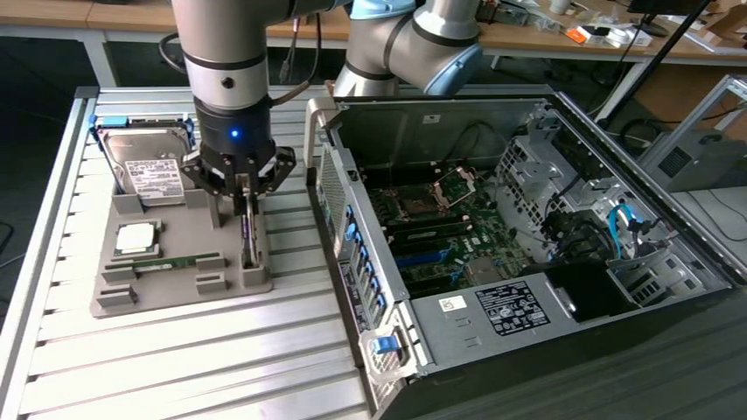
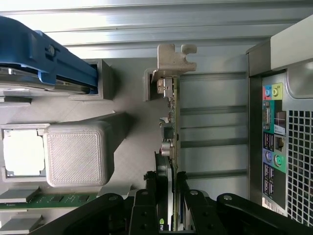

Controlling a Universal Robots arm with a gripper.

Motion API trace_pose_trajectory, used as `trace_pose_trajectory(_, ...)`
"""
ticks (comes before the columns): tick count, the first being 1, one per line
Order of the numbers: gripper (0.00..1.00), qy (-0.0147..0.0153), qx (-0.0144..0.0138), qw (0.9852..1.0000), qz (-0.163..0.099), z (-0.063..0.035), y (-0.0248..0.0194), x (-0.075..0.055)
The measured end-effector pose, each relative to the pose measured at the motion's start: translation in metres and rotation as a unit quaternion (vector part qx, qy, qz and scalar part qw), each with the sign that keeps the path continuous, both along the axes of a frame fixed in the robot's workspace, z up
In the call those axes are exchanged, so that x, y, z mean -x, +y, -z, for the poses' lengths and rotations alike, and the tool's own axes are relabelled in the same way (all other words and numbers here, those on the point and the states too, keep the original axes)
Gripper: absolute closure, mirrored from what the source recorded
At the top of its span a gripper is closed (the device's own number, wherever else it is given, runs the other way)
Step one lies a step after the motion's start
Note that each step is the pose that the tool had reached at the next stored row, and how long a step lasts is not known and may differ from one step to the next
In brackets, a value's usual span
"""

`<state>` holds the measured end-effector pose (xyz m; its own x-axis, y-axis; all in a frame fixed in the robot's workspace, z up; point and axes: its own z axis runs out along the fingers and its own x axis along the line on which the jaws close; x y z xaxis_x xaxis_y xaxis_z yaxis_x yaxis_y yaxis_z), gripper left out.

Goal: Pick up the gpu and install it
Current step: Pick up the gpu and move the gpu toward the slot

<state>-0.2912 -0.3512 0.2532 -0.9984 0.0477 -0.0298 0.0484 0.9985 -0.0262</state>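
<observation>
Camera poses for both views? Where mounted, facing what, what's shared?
Exterior view: raised off the arm, looking down at table, parts tray and open PC case; arm and gripper show.
Wrist view: on the wrist, looking past the gripper, shut on the gpu, onto the parts tray.
Shared: gripper, gpu, parts tray, PC case.

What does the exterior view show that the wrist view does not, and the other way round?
Exterior view: the arm and the motherboard inside the open computer case. Wrist view: the case's coloured ports and the gpu's silver bracket. Both: the gripper shut on the gpu, which stands on edge in the grey tray.
</observation>
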Motion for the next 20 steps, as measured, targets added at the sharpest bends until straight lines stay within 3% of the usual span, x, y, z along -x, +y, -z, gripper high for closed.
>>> trace_pose_trajectory(20,0.73,0.0002,0.0001,1.0,0.0,-0.0078,0.0,0.0)
